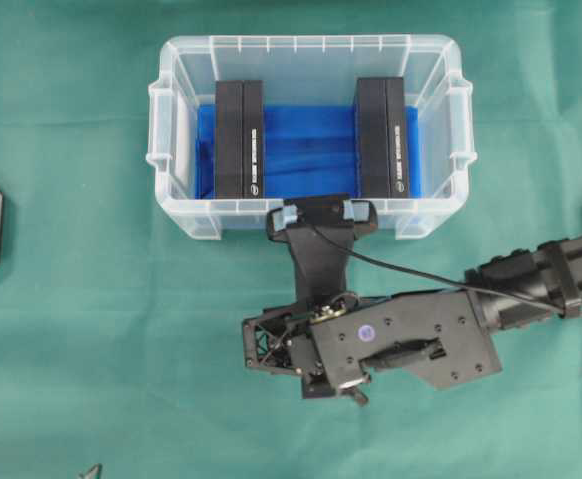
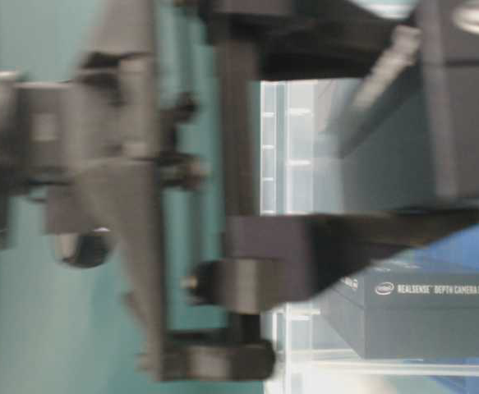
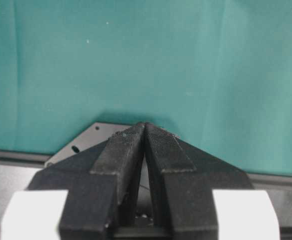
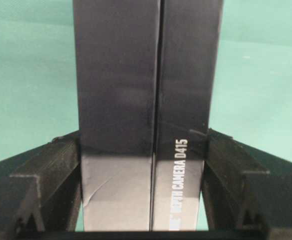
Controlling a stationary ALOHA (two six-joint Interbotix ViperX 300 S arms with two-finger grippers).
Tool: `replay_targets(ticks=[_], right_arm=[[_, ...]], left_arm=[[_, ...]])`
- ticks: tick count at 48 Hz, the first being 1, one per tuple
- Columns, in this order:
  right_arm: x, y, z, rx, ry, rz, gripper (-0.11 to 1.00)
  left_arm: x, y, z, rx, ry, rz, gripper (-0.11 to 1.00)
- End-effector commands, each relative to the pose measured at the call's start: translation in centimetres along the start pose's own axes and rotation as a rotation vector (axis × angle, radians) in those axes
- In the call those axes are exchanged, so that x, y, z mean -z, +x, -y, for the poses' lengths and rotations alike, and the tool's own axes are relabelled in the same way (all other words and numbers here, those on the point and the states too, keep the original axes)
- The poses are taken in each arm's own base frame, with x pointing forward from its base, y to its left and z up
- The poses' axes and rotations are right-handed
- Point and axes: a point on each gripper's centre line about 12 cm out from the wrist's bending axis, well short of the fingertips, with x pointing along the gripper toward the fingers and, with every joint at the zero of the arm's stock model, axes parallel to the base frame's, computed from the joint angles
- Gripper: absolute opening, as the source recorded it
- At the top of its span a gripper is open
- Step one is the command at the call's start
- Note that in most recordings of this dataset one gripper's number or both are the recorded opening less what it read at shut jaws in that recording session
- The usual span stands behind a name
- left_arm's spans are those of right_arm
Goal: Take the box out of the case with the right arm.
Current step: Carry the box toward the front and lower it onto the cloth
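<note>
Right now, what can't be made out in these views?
Overhead: the right arm covers most of the held box.
Table-level: blur and the arm hide most of the case.
Right wrist: the box's print is cut off by the bottom edge.

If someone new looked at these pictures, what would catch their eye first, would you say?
Probably the clear case with its blue bottom on the green cloth, two black boxes standing inside. Next, the right gripper clamped on a third black box, held over the cloth in front of the case.
</note>
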Motion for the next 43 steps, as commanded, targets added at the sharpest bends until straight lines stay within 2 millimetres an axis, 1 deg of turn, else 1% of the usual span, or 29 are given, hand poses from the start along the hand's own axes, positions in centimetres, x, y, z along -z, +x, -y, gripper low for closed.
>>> replay_targets(ticks=[1,6,32,34,37,39,41,43], right_arm=[[0.12,-0.61,-0.08,-0.059,0.012,-0.030,0.65],[0.07,-0.07,0.20,-0.047,0.026,-0.026,0.65],[0.25,-0.04,-0.03,-0.067,0.037,-0.042,0.65],[0.24,-0.04,-0.01,-0.066,0.038,-0.042,0.70],[0.24,-0.04,-0.01,-0.066,0.038,-0.042,0.82],[0.25,-0.09,-0.04,-0.067,0.038,-0.042,0.88],[0.23,-0.16,-0.02,-0.067,0.038,-0.042,0.92],[0.22,-0.16,0.00,-0.066,0.038,-0.041,0.93]], left_arm=[[-0.47,-0.64,-0.02,0.000,-0.003,0.023,0.02],[-0.51,-0.65,-0.01,0.000,-0.003,0.023,0.02],[-0.51,-0.65,0.01,0.001,0.000,0.023,0.02],[-0.51,-0.65,-0.01,0.000,-0.002,0.023,0.02],[-0.51,-0.65,-0.01,0.000,-0.002,0.023,0.02],[-0.51,-0.65,-0.01,0.000,-0.002,0.023,0.02],[-0.49,-0.68,-0.01,0.000,-0.002,0.025,0.02],[-0.51,-0.65,-0.01,0.000,-0.002,0.023,0.02]])
